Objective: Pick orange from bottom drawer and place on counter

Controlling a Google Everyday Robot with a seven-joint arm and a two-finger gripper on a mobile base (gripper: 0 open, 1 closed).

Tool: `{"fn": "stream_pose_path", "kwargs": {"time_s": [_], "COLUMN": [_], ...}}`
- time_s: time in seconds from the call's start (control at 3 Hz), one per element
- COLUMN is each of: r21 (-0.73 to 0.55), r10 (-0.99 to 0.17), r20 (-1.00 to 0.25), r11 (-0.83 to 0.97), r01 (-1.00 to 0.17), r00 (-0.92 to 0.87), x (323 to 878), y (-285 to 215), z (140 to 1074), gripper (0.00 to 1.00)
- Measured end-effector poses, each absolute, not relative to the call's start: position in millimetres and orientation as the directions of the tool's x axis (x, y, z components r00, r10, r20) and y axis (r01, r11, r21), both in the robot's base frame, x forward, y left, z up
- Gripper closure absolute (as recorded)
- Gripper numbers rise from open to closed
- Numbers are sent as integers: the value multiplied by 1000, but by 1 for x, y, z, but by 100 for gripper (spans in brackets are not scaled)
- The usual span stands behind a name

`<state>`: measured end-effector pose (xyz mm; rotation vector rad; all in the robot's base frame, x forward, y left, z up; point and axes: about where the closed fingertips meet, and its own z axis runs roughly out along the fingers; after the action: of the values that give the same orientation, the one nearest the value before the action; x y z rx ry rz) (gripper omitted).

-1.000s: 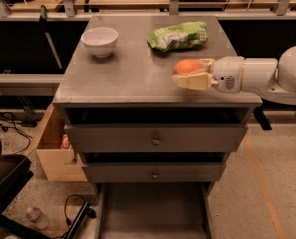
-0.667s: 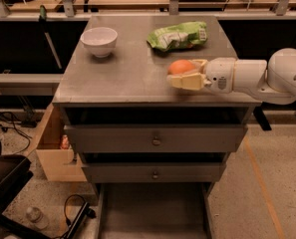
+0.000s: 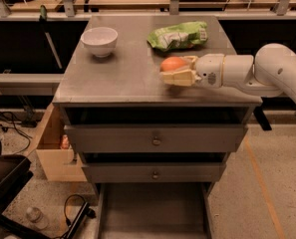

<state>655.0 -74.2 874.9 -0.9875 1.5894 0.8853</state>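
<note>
**ORANGE IN HAND OVER DESK – RELEASE POS.**

Orange (image 3: 171, 63): small, round, smooth skin, evenly orange, no long axis. It sits btwn the fingers of the hand (image 3: 175, 69), at the tip end, i.e. toward desk centre from the wrist. Hand is closed on the orange; arm enters approx. horizontal from the right of view. Orange is low over the front-right part of the desk (image 3: 117, 78); contact w/ the surface can't be told. Judgement: remaining move is just the release. Green bag (image 3: 177, 35) lies just behind; white bowl (image 3: 99, 40) well apart, far-left. Bottom drawer (image 3: 152, 210) stands pulled out below
</note>
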Motion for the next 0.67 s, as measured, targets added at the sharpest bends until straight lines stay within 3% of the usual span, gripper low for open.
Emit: {"fn": "stream_pose_path", "kwargs": {"time_s": [0.67], "r21": [95], "r10": [-184], "r20": [-966], "r11": [392], "r01": [-915], "r00": [-179], "x": [657], "y": [-75], "z": [856], "gripper": [100]}}
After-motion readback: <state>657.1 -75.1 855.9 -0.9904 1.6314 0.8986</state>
